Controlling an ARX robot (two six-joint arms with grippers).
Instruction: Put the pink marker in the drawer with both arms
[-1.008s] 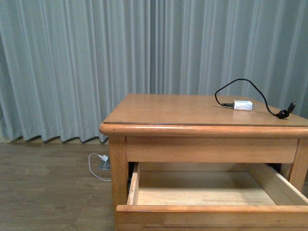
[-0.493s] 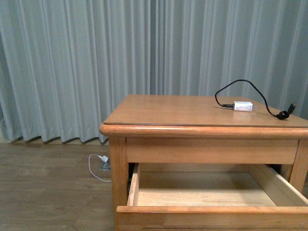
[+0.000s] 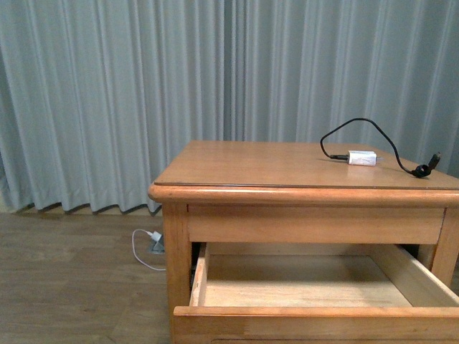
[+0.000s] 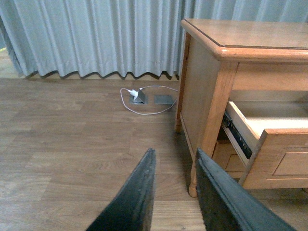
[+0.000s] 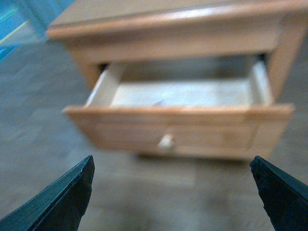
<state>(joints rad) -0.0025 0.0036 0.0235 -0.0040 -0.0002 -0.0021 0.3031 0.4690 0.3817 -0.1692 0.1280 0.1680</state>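
The drawer point(image 3: 315, 312) of the wooden bedside table point(image 3: 301, 192) stands pulled open, and the part of its pale floor that shows is bare but for the pink marker. The pink marker shows as a small blur behind the drawer's front panel. Neither arm shows in the front view. In the left wrist view my left gripper point(image 4: 175, 151) hangs open over the wood floor, short of the table's near leg, with the drawer point(image 4: 269, 131) off to one side. The blurred right wrist view looks at the drawer's front point(image 5: 178, 120) and its round knob point(image 5: 166, 141); my right gripper point(image 5: 172, 161) is wide open and holds nothing.
A small white adapter point(image 3: 361, 158) with a black cable lies on the tabletop at the back right. A white charger point(image 4: 137, 94) with its cord and a grey floor socket plate point(image 4: 165, 99) lie by the grey curtain point(image 3: 115, 100). Wood floor surrounds the table.
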